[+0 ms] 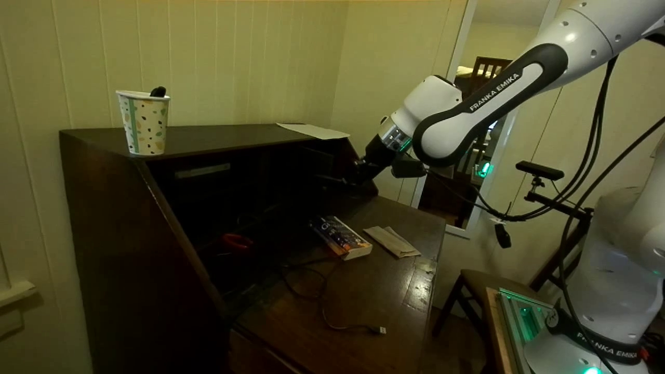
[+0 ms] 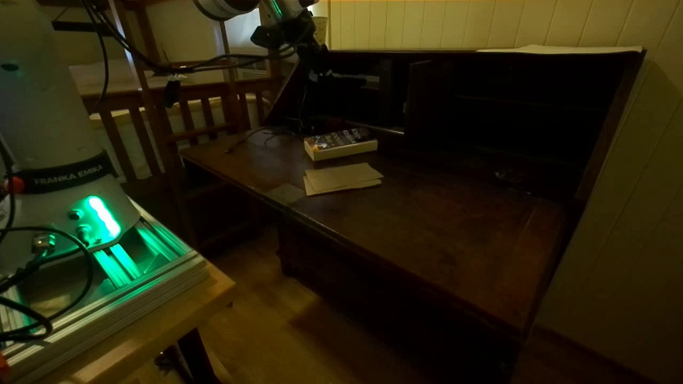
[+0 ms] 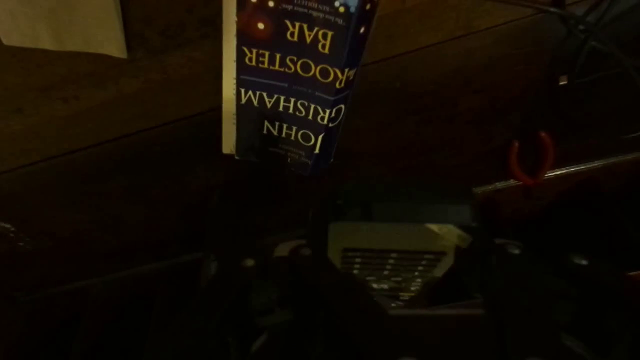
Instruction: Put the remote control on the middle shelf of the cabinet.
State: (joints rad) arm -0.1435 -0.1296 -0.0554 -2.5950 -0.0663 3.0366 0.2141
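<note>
The dark brown cabinet [image 1: 130, 270] stands with its desk board [image 2: 453, 229] folded out. Its inside is very dark, and shelves show only faintly at its right in an exterior view. My gripper [image 1: 353, 179] is level with the upper compartments, at the cabinet opening; it also shows in an exterior view [image 2: 316, 69]. In the dark wrist view, my gripper [image 3: 400, 250] is closed around a flat gadget [image 3: 380, 240] with a pale face, rows of dark keys and a yellowish corner mark. I see no slim all-black remote control; it is hidden or out of view.
A paper cup [image 1: 145, 127] with a black tip sticking out stands on the cabinet top, near a paper sheet [image 1: 314, 131]. On the board lie a book [image 2: 341, 145], folded paper [image 2: 344, 178] and a cable [image 1: 322, 306]. Something red [image 1: 236, 241] lies inside. A small inner door [image 2: 419, 98] stands open.
</note>
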